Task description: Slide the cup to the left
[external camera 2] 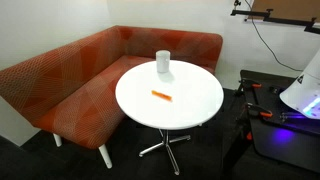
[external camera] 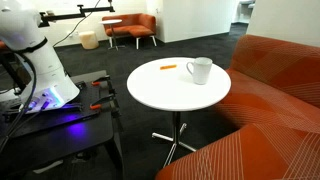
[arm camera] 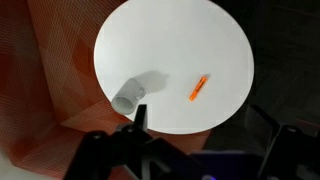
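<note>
The cup [external camera: 199, 70] is a small plain white mug with a side handle. It stands upright on the round white table [external camera: 170, 98], near the edge on the sofa side. It also shows in an exterior view [external camera 2: 163, 63] and in the wrist view [arm camera: 130, 93]. My gripper [arm camera: 200, 120] shows only in the wrist view. It is open and empty, high above the table and well clear of the cup. The table also shows in an exterior view [external camera 2: 195, 112] and in the wrist view [arm camera: 180, 35].
A small flat orange object [external camera: 167, 66] lies on the table beside the cup, also in an exterior view [external camera 2: 161, 96] and the wrist view [arm camera: 199, 88]. An orange corner sofa [external camera 2: 70, 80] wraps round the table's far side. My base [external camera: 40, 75] stands on a black cart.
</note>
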Robot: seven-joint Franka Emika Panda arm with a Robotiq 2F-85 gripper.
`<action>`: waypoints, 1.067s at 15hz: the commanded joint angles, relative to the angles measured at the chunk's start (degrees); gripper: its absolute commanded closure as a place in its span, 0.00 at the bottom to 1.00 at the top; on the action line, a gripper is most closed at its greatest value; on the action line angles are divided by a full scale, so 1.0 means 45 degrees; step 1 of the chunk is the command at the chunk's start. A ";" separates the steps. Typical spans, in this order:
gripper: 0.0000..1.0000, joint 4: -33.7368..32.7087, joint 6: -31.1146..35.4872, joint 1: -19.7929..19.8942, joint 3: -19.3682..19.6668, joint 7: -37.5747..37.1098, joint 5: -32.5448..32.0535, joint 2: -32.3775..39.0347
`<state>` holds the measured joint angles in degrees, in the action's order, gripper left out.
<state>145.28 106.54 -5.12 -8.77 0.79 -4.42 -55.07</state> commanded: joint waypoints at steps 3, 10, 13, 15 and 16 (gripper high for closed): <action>0.00 -0.0026 -0.0027 -0.0138 0.0085 -0.0096 -0.0099 0.0031; 0.00 -0.0124 0.0709 -0.0102 0.0471 0.0558 -0.0613 0.0228; 0.00 -0.0246 0.1602 0.0032 0.0995 0.0893 -0.0818 0.0637; 0.00 -0.0364 0.2214 0.0128 0.1389 0.1105 -0.0881 0.1045; 0.00 -0.0405 0.2676 0.0276 0.1550 0.1043 -0.0994 0.1331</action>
<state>145.18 114.48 -4.98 -3.86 3.75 -7.69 -53.21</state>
